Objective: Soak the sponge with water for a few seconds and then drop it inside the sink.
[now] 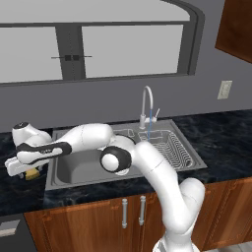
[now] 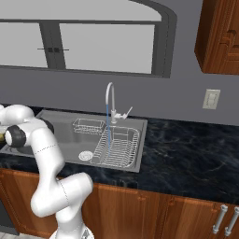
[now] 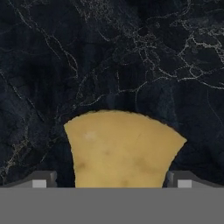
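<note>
Gripper point(image 3: 111, 181) is spread wide with nothing in it, hanging right over the sponge point(image 3: 120, 148). In the hand view the two dark fingertips point(image 3: 41, 180) sit at the bottom, one on each side of the sponge, and the yellow block fills the gap between them with a bit of room to spare on both sides. Can't tell from that view whether the tips are actually down around it or just above it.

From the left base view, the arm reaches across the sink point(image 1: 74, 170) to the left, and the hand point(image 1: 22, 165) is over the black counter point(image 1: 19, 192) just left of the basin's edge. You can see the sponge point(image 1: 32, 173) poking out under the hand there, flat on the counter, outside the sink.

Faucet point(image 1: 146, 106) is running, thin blue stream point(image 1: 147, 129) dropping into the right part of the basin by the wire rack point(image 1: 172, 147). That's well apart from the sponge. Right base view shows the same faucet point(image 2: 111, 102) and rack point(image 2: 119, 147), with the small wire basket point(image 2: 88, 126) at the back and the round drain point(image 2: 86, 155) near the front.
</note>
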Controlling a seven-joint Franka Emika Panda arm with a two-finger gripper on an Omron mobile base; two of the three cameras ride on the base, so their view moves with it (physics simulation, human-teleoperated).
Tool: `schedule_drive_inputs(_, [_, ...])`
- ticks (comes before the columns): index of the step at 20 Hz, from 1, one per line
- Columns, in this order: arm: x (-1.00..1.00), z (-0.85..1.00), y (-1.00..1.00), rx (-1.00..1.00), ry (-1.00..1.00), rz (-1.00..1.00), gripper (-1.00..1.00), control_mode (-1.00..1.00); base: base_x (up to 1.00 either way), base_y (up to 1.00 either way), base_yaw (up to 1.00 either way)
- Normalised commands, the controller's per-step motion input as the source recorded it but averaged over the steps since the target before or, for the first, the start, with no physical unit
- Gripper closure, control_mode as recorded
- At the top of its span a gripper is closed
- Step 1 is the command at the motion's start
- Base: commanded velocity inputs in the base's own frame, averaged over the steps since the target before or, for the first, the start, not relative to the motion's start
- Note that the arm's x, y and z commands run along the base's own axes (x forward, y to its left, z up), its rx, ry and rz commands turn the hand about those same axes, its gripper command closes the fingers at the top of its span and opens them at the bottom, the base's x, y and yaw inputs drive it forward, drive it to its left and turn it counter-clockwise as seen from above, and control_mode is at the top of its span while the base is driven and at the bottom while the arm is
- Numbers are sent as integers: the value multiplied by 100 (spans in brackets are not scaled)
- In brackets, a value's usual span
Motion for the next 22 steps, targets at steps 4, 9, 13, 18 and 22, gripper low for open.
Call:
schedule_drive_inputs(4, [0, 0, 0, 0, 0, 0, 100, -100, 0, 0, 0])
schedule_drive_inputs(9, [0, 0, 0, 0, 0, 0, 100, -100, 0, 0, 0])
schedule_drive_inputs(13, [6, 45, -1, 0, 0, 2, 100, -100, 0, 0, 0])
schedule_drive_inputs(18, [-10, 98, -13, 6, 0, 3, 100, -100, 0, 0, 0])
schedule_drive_inputs(22, [-24, 42, -27, 10, -3, 1, 100, -100, 0, 0, 0])
